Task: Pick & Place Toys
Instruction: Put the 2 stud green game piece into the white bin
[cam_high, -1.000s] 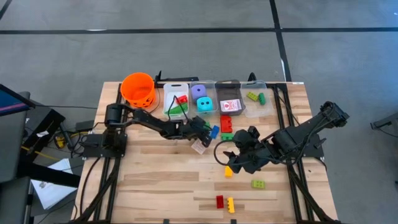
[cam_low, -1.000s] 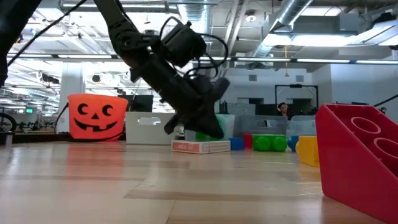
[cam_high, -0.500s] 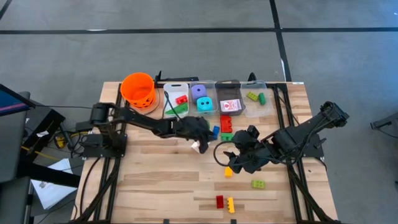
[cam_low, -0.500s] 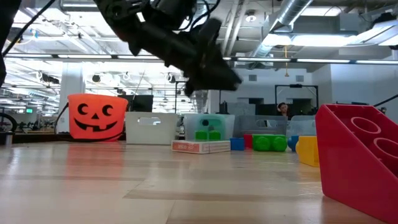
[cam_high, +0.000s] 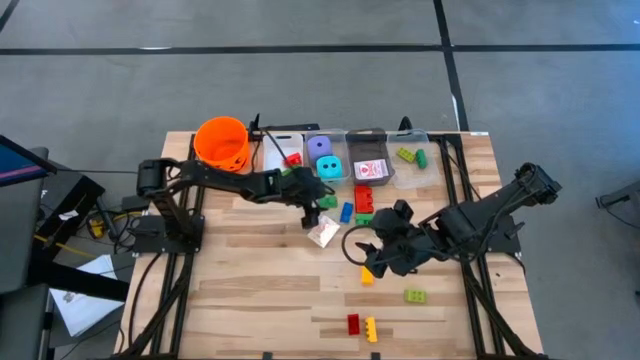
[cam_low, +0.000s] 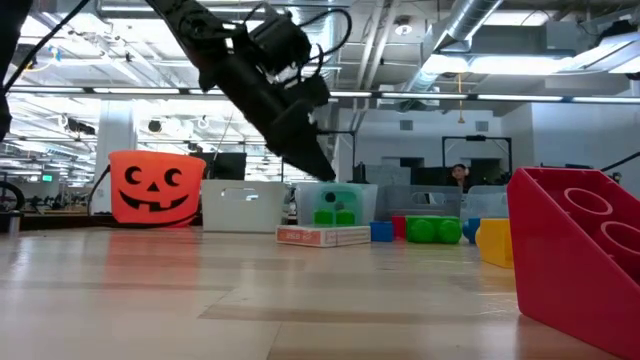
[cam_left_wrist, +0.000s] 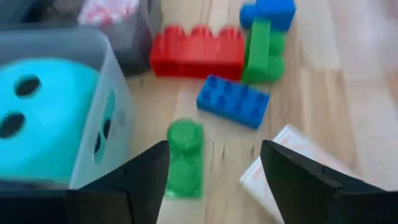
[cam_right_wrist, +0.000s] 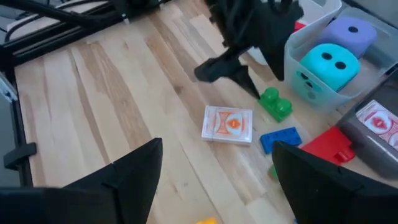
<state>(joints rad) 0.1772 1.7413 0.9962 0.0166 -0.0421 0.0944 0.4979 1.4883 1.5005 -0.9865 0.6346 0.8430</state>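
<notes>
At the left of the table (cam_high: 250, 290) sits the orange pumpkin bucket (cam_high: 221, 143), and my left gripper (cam_high: 312, 207) hangs in the air just in front of the row of clear bins (cam_high: 290, 160), its fingers (cam_left_wrist: 146, 171) spread apart and holding nothing. Directly under them a small green brick (cam_left_wrist: 183, 158) lies on the wood, a little clear of the wall of the bin that holds the teal die (cam_left_wrist: 43, 127). A blue brick (cam_left_wrist: 233, 99) and the red-and-white card pack (cam_high: 324, 235) lie just beside it, with a red brick (cam_left_wrist: 198, 51) farther on. I judge the green brick the likely next pick, and the risk is plain: one finger could land on the bin wall and shove the bin, or the other could nudge the blue brick or the cards. My right gripper (cam_high: 372, 255) waits high toward the table's right, fingers (cam_right_wrist: 134, 168) parted and empty, near a yellow brick (cam_high: 367, 276).
</notes>
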